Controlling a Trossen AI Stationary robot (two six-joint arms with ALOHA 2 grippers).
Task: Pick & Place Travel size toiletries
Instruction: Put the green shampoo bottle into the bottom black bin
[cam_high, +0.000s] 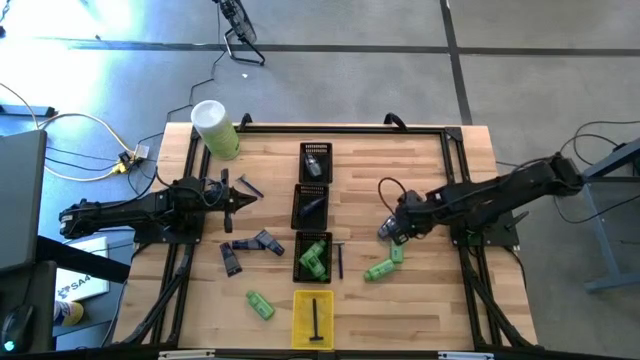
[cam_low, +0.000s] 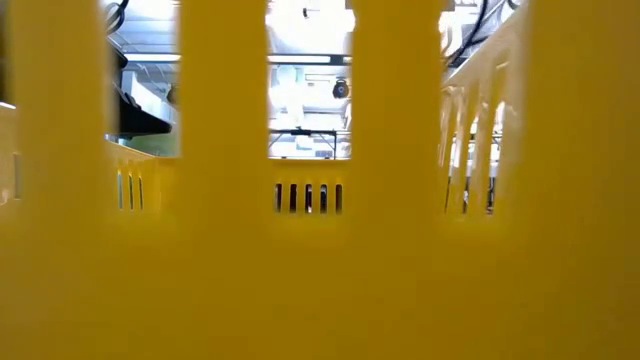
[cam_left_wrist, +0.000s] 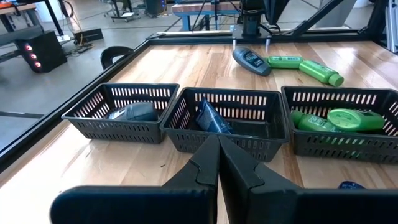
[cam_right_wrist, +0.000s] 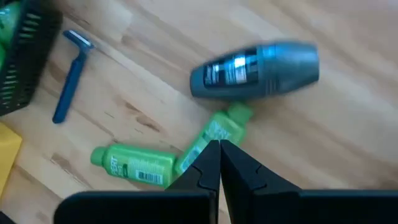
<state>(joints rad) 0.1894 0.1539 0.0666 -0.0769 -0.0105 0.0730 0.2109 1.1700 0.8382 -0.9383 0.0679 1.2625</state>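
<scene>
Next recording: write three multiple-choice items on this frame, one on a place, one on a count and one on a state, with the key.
1. Where does the yellow tray stand?
A. Between two black trays
B. At one end of the tray row, next to the tray holding green bottles
C. Apart from the row, at a table corner

2. How many black trays are on the table?
A. Two
B. Three
C. Five

3. How is the right hand?
A. Shut and empty
B. Wide open
C. Shut on a bottle

Key:
1 B: the high view shows it last in the row.
2 B: three black trays stand in a line.
3 A: the right wrist view shows its fingertips together with nothing between them.
</scene>
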